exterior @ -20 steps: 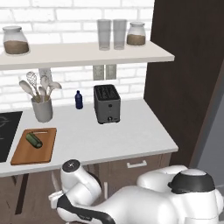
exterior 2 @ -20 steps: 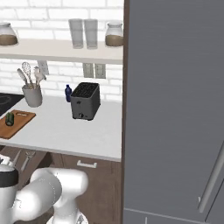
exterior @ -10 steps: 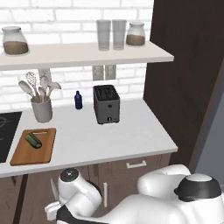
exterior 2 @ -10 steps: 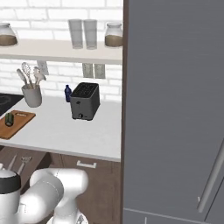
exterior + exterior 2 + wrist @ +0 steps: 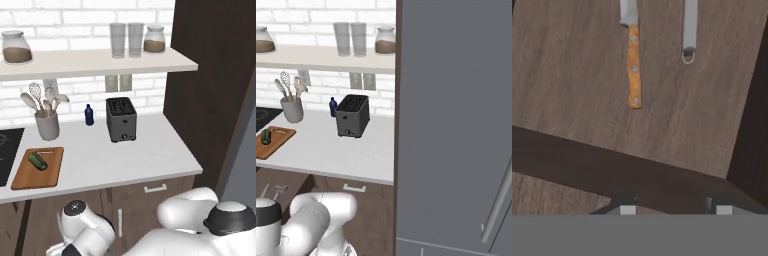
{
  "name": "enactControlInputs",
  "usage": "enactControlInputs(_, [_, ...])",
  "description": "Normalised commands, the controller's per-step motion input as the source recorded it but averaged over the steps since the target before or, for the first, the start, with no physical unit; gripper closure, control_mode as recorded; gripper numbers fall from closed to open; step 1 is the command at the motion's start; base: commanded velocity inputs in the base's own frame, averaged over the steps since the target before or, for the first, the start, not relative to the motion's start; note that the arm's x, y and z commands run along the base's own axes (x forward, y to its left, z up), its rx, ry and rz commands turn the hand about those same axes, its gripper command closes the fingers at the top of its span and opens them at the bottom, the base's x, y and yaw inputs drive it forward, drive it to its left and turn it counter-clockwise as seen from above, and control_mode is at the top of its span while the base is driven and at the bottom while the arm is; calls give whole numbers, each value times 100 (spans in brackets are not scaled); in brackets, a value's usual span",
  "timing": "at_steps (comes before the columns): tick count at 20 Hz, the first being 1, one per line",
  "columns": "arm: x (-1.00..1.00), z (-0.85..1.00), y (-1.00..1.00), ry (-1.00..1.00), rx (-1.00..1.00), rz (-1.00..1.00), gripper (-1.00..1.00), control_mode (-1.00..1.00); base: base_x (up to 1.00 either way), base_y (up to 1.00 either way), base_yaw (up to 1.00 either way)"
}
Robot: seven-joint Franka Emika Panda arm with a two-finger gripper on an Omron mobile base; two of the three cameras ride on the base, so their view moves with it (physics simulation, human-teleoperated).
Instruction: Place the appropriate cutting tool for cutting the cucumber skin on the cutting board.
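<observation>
looking down into what reads as an open drawer with a dark wood-grain floor [image 5: 577, 75], the hand view shows two tools lying side by side: the orange-handled knife [image 5: 633, 67] and, just to its right in this view, the slim grey handle of the peeler [image 5: 689, 27], ending in a small ring — its head runs off the top edge. the gripper [image 5: 674, 209] hangs above them with its two finger tips set well apart and nothing between them; it holds nothing.

up on the counter [image 5: 125, 155], the cutting board [image 5: 30, 172] lies near the left end with the cucumber [image 5: 38, 161] resting on it. the same board [image 5: 278, 137] and cucumber [image 5: 266, 136] appear at the left of the right base view. a toaster [image 5: 121, 120] stands well apart from the board, further right.

as for progress, the task looks to be in its early part — the peeler is untouched in the drawer, not yet grasped. left to do: descend on the grey handle rather than the knife, close on it, lift it out, carry it up to the counter and set it on the board beside the cucumber.
</observation>
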Motion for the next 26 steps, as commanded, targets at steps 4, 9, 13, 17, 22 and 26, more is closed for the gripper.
enactControlInputs(4, [-51, 3, 0, -1, 0, 0, -100, -100, 0, 0, 0])
enactControlInputs(9, [39, 67, -5, -11, 0, -2, -100, -100, 0, 0, 0])
enactControlInputs(13, [65, 30, -5, -5, -2, -1, -100, -100, 0, 0, 0])
enactControlInputs(17, [41, -4, 0, 0, -1, 0, -100, -100, 0, 0, 0])
enactControlInputs(22, [54, -21, 4, 0, 0, -3, -100, -100, 0, 0, 0])
enactControlInputs(26, [26, -32, 3, 0, -2, -4, -100, -100, 0, 0, 0])
